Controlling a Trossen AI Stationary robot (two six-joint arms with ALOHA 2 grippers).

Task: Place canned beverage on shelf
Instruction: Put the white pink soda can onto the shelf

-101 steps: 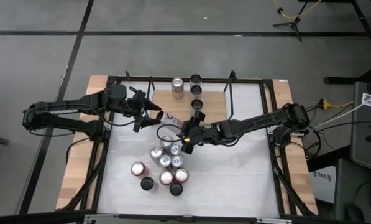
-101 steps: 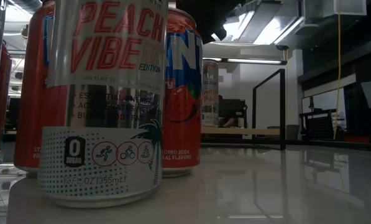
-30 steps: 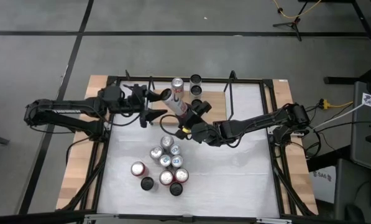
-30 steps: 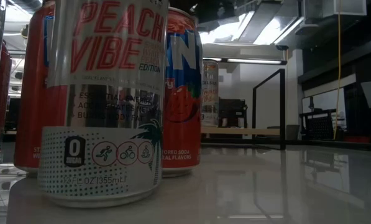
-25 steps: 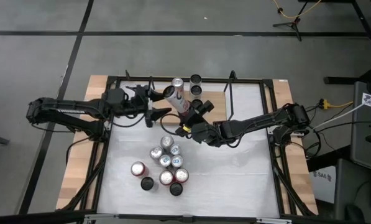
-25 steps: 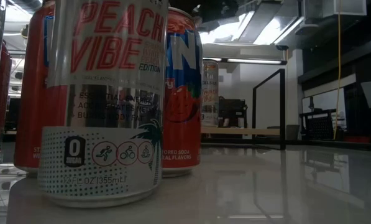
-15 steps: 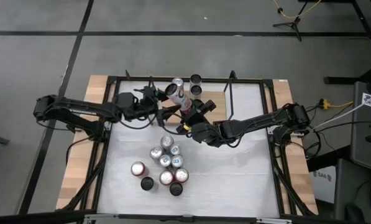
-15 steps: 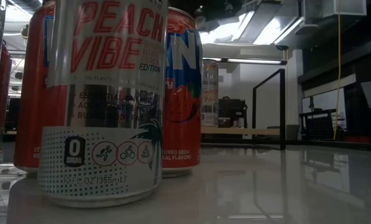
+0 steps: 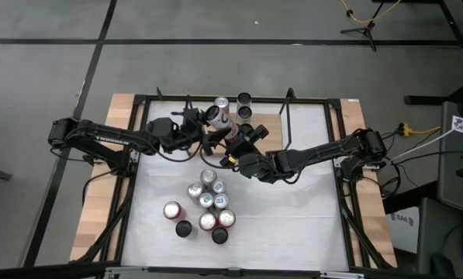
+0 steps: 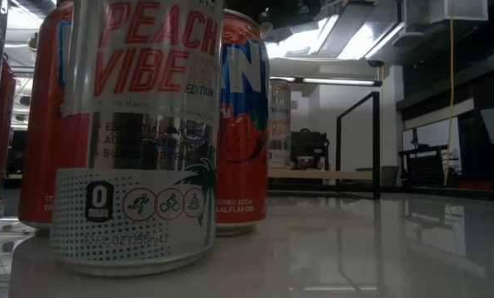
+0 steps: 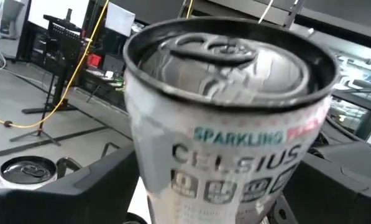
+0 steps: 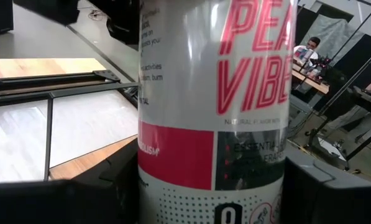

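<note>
We're looking at a silvery metal can (image 11: 229,124) with a glossy printed skin and a shiny, black-rimmed pull-tab lid, and the dark fingers (image 11: 79,193) either side of it read as matt plastic. The shelf (image 9: 266,124) shows pale, matt wood with thin black metal rods, while the white table (image 10: 354,248) is smooth and shiny enough to mirror the room.

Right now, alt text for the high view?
Both claws meet on one white can above the shelf: left claw and right claw either side. A can cluster stands on the white table.
</note>
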